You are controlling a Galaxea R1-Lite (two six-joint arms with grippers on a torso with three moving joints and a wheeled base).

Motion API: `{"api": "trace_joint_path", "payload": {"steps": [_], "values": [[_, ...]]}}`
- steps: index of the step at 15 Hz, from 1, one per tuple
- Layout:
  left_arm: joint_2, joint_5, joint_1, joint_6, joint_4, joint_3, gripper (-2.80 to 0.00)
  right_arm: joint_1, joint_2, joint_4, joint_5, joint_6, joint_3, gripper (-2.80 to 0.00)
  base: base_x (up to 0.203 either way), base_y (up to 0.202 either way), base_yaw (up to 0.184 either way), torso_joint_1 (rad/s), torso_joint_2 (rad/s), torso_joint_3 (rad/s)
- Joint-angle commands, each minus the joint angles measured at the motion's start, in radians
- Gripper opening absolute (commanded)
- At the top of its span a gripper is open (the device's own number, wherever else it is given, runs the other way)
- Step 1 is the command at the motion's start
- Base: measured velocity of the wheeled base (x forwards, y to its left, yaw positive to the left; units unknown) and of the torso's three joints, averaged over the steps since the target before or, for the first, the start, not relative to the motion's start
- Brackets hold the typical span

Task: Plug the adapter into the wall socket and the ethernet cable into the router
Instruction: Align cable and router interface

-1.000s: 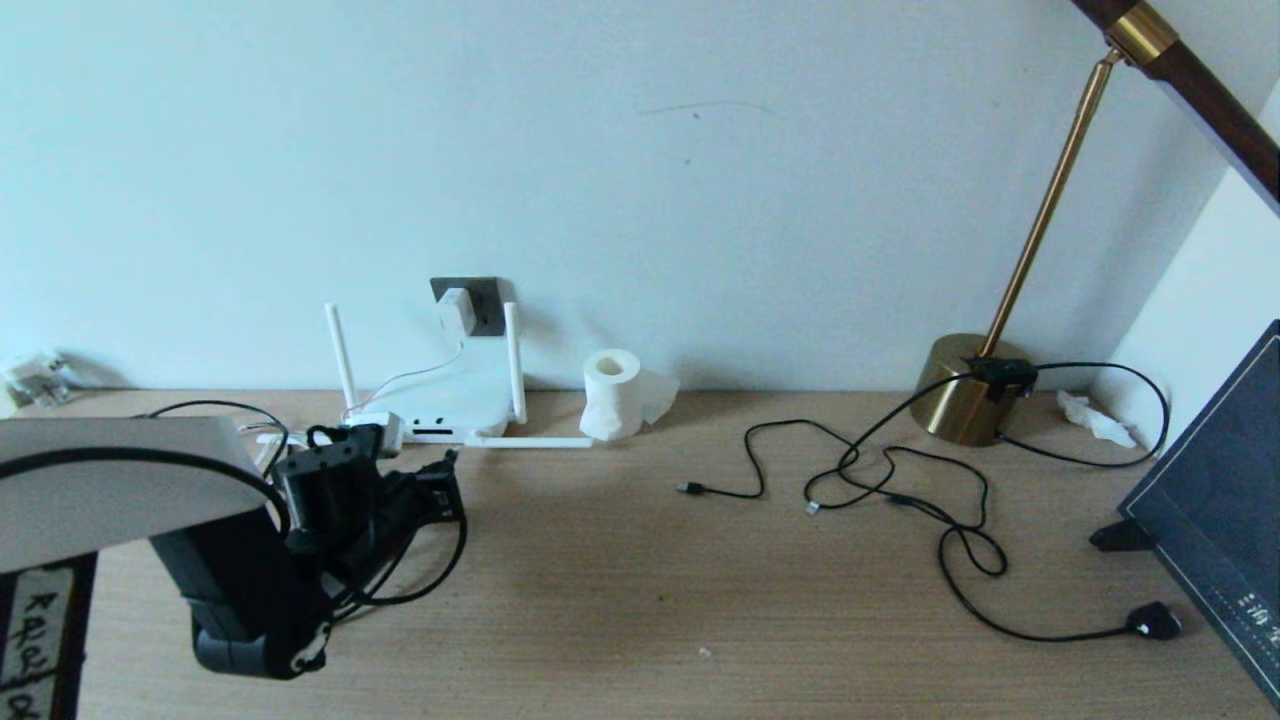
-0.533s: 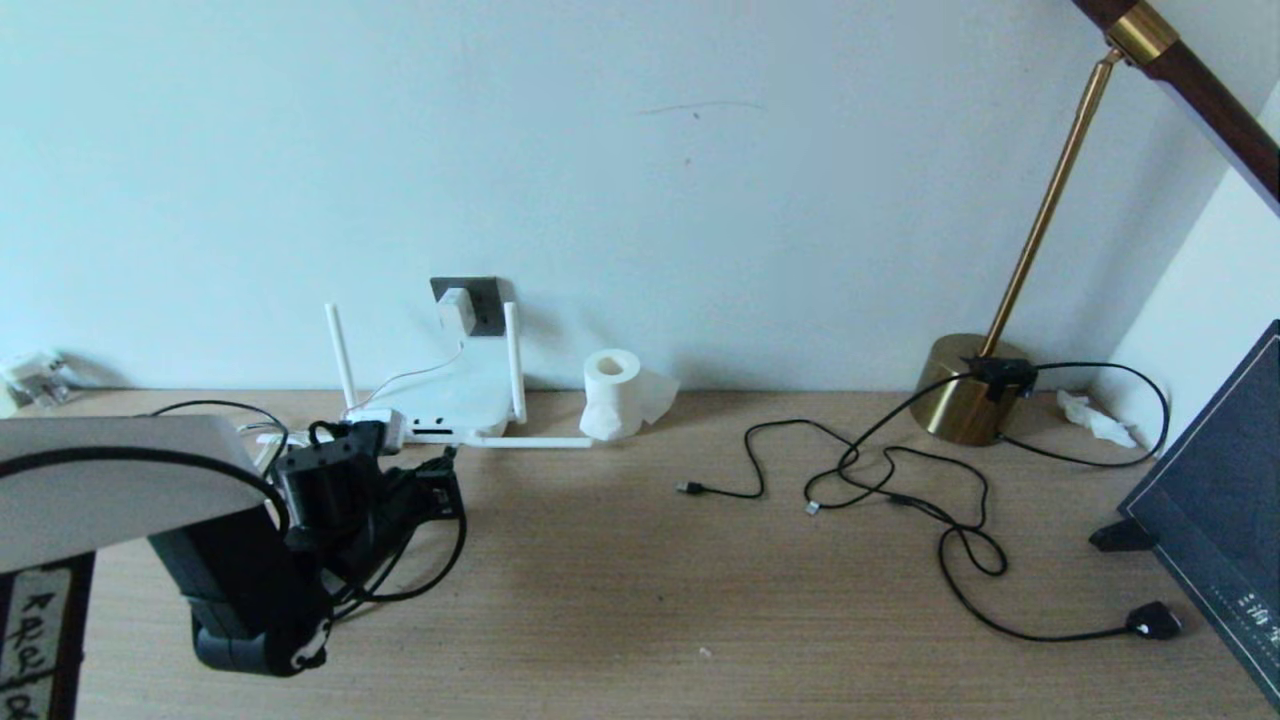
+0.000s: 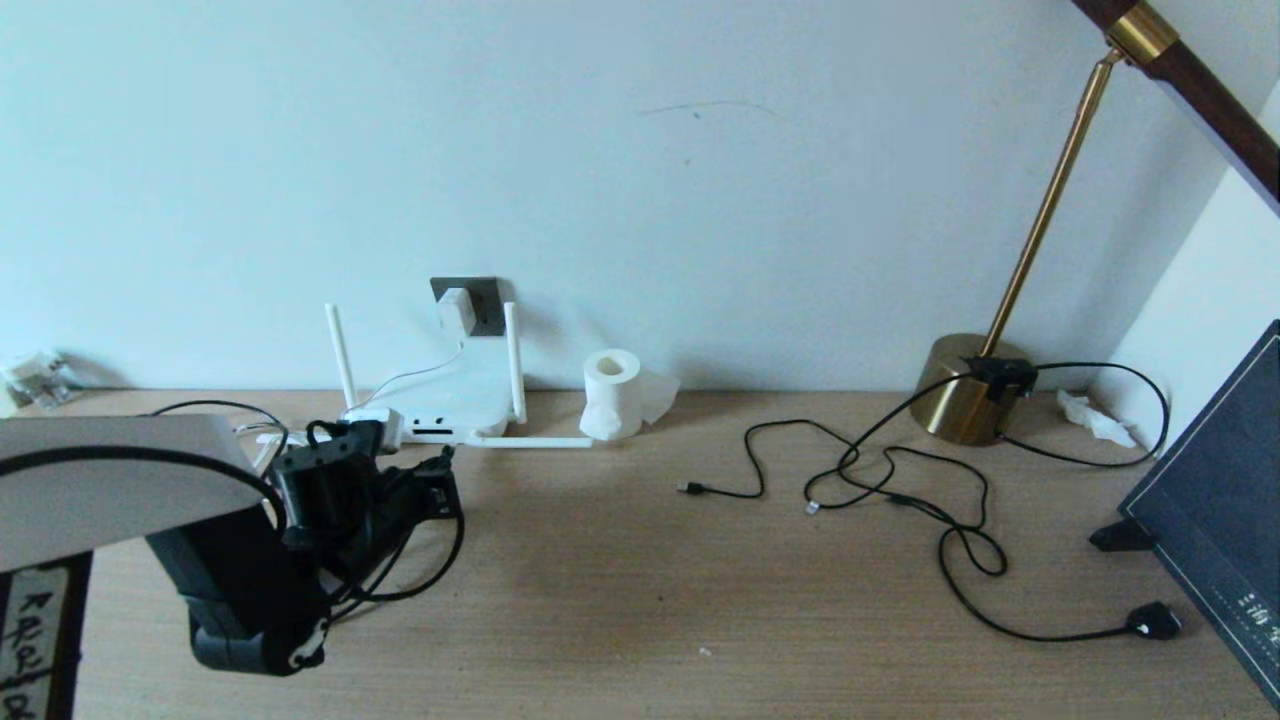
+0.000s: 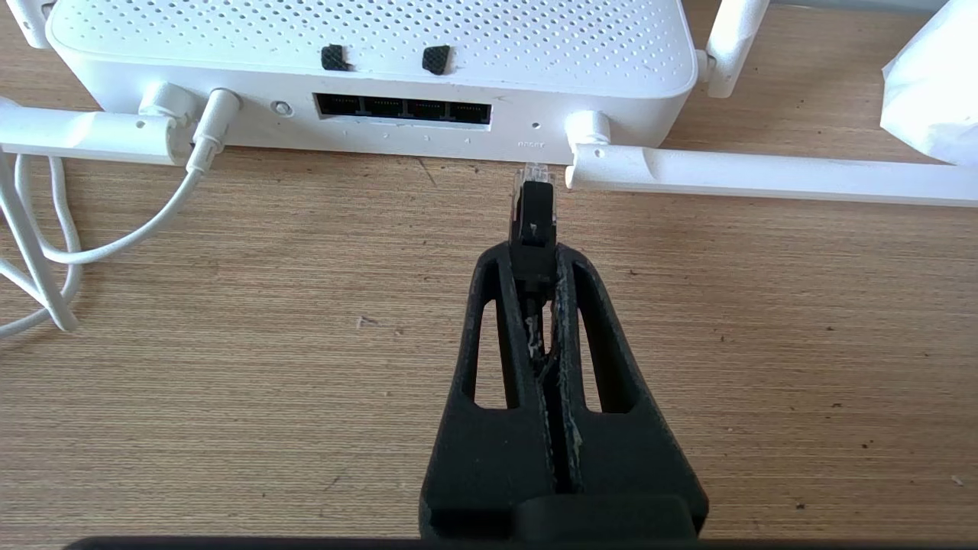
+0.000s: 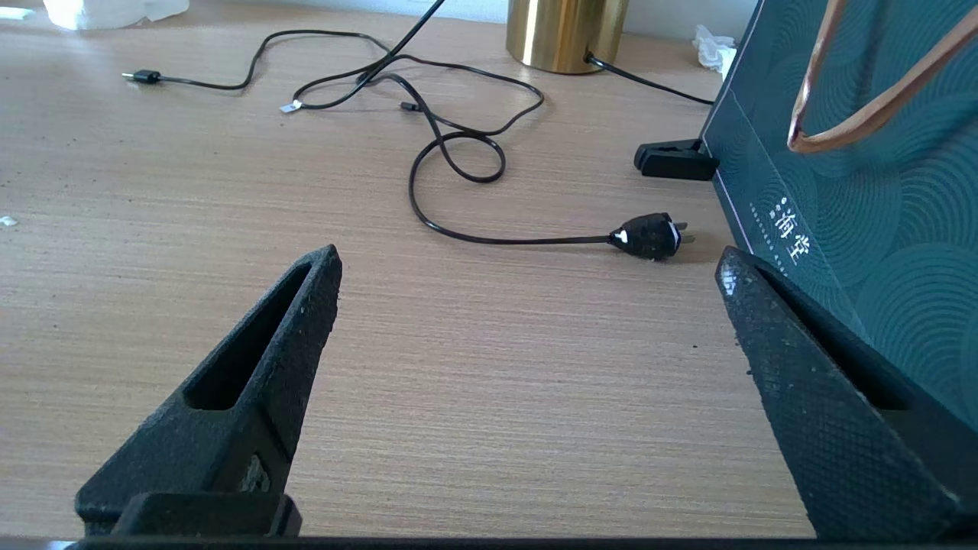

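The cable (image 4: 532,210) plug is pinched in the closed left gripper (image 4: 535,256), just before the router (image 4: 367,46) near the desk's (image 3: 640,600) back edge. The adapter (image 3: 453,308) is seated in the socket (image 3: 485,300). The right gripper (image 5: 527,298) is held wide open, empty.

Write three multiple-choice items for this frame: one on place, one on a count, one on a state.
1. Where is the adapter?
A. in the wall socket
B. on the desk
C. in a gripper

2. How many ports sit in the router's front row?
A. two
B. four
C. six

3. The left gripper is:
A. open
B. shut on nothing
C. shut on the ethernet cable

Answers: 1 A, it sits on the grey plate; 2 B, four openings side by side; 3 C, the plug juts from the closed fingers, short of the ports.
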Motion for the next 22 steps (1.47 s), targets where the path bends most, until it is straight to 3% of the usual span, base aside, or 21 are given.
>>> {"api": "trace_joint_path", "payload": {"steps": [1, 22], "values": [[-0.001, 0.001, 0.002, 0.000, -0.008, 0.000, -2.80, 0.000, 0.002, 0.001, 0.000, 0.000, 0.000, 0.00, 0.000, 0.000, 0.000, 0.000, 0.00, 0.000], [0.014, -0.013, 0.033, -0.005, 0.075, -0.069, -2.80, 0.000, 0.002, 0.001, 0.000, 0.000, 0.000, 0.00, 0.000, 0.000, 0.000, 0.000, 0.00, 0.000]]}}
